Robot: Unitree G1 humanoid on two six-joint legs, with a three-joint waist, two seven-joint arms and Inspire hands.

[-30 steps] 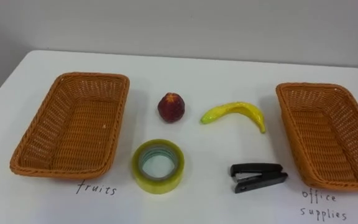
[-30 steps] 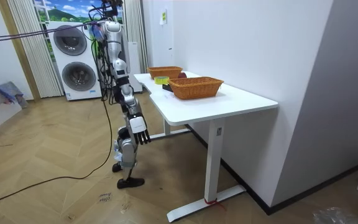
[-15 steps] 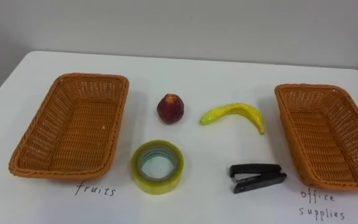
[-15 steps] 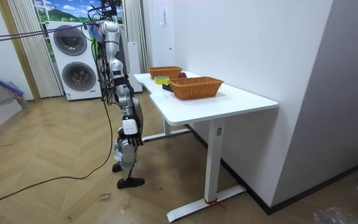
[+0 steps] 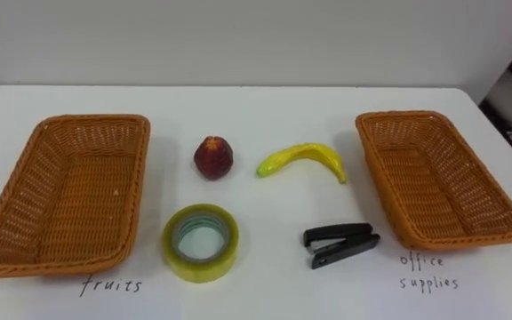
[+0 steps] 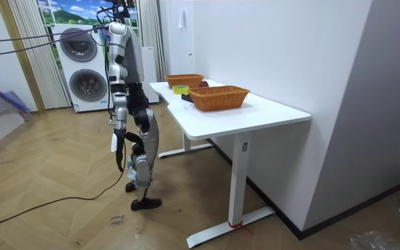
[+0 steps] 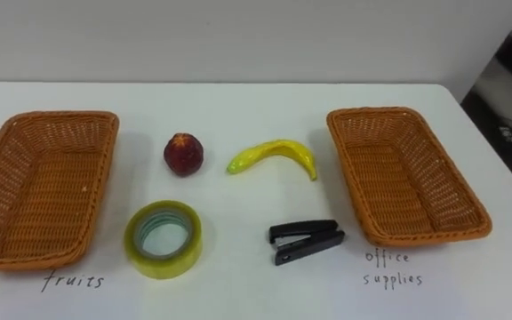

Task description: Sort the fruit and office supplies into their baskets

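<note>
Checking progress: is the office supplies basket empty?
Empty: the office supplies basket shows bare wicker inside; the stapler and tape roll lie on the table.

In the room view the robot stands upright on both legs, its torso turned toward the room view's right. Its right arm hangs straight down, angled a little behind the hip, with the right hand [image 6: 119, 147] low beside the thigh.
</note>
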